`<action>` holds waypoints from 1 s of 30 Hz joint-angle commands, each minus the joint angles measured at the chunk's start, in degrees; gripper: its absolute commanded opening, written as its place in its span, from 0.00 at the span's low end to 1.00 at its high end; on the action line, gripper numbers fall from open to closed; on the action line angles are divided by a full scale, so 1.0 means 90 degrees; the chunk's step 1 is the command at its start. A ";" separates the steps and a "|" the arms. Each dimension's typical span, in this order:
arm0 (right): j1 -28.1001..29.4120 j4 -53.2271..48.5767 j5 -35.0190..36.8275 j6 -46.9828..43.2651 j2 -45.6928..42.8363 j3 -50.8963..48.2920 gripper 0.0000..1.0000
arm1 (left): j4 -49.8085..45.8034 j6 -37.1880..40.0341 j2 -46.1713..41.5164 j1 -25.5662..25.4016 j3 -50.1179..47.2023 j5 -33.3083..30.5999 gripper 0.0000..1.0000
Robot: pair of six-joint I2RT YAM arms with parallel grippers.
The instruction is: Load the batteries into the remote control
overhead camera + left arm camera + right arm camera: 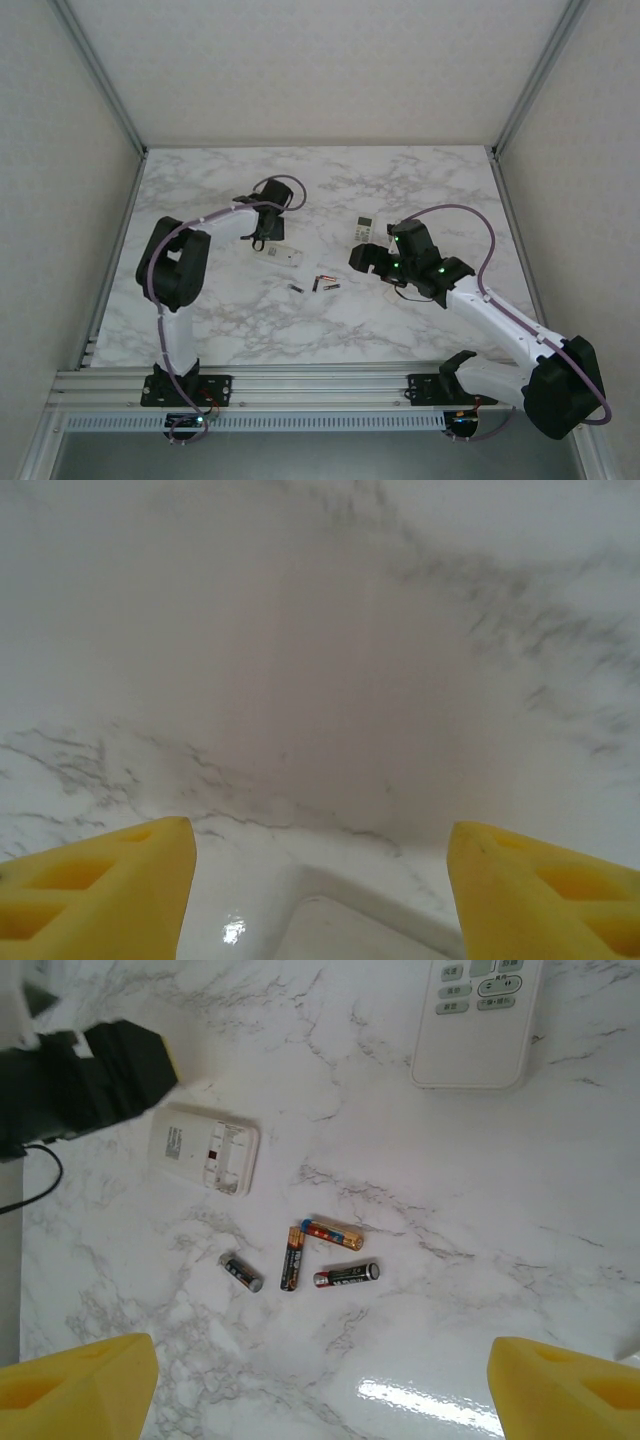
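four batteries (pixel 292 1257) lie loose in a small cluster on the marble table (pixel 420 190), between the two arms and apart from both remotes. the back-up remote (pixel 205 1148), a white one lying with its labelled rear face upward, sits near the cluster on its far-left side in the overhead view. the left gripper (pixel 262 238) hangs over that remote's left end. in the left wrist view its yellow fingers (pixel 100 890) are spread wide, with a white rounded corner of the remote low between them, and they are not clamped on it. the button-side remote (pixel 478 1015) lies face up farther back, near the right gripper (pixel 372 258). the right gripper's fingers (pixel 80 1385) are parted wide too and grasp nothing, hovering above the table with the batteries ahead of them.
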 commanded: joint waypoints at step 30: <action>0.2169 -0.1003 0.0714 -0.2767 0.2378 0.2267 0.70 | 0.1859 -0.0643 -0.4577 0.1096 -0.3462 0.2951 0.75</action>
